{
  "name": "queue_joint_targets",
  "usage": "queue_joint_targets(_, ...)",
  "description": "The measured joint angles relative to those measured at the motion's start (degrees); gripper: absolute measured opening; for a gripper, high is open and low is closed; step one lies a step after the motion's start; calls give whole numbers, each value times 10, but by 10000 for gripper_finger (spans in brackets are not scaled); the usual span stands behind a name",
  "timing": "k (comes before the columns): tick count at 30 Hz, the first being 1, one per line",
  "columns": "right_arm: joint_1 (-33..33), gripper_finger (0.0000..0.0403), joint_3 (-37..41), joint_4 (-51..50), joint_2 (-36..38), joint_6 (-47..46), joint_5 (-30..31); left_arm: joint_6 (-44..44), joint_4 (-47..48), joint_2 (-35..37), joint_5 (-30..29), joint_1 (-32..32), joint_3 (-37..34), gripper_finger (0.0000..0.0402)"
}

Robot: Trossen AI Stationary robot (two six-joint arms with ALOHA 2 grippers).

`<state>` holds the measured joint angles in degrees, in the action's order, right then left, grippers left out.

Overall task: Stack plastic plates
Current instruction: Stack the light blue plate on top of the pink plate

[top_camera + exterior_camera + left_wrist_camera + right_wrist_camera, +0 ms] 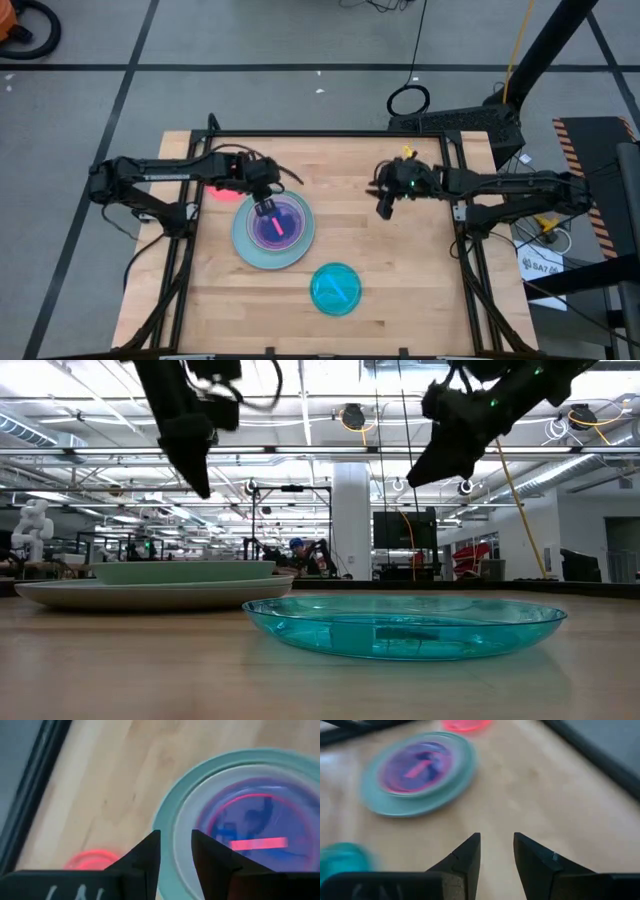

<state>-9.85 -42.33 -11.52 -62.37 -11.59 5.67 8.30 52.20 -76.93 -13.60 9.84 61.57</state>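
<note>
A stack of plates (273,228) stands left of the table's middle. A grey large plate is at the bottom with a pale green one on it (180,572), and smaller plates that look purple and pink lie on top (250,827). One translucent teal small plate (335,288) lies alone near the near edge. A pink-red small plate (220,190) lies on the table under the left arm. My left gripper (268,210) hangs above the stack's far-left part, narrowly open and holding nothing. My right gripper (385,208) hovers over bare wood right of the middle, narrowly open and holding nothing.
A dark frame rail (330,135) runs along the table's far edge, and more rails run down both sides. Bare wood (400,260) lies between the stack, the teal plate and the right arm. Cables and a stand sit on the floor beyond the table.
</note>
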Motion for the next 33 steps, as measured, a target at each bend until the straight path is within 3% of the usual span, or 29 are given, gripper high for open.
queue_joint_targets(4,80,109,0,21,-4,-86,11,-2,-58,60,-2,-68,-37,115)
queue_joint_targets(8,158,109,0,77,-30,-143,78,7,-146,133,-3,-138,-97,115)
queue_joint_targets(13,224,109,-5,177,-97,-216,112,26,-225,200,-8,-219,-157,115)
queue_joint_targets(17,262,109,-55,180,-167,-260,123,53,-238,231,-39,-287,-183,115)
queue_joint_targets(20,282,109,-120,109,-218,-305,120,78,-238,242,-63,-334,-191,115)
queue_joint_targets(25,301,109,-264,-109,-303,-421,87,110,-238,245,-77,-407,-193,115)
queue_joint_targets(33,312,109,-460,-378,-428,-690,-46,128,-237,245,-121,-495,-193,115)
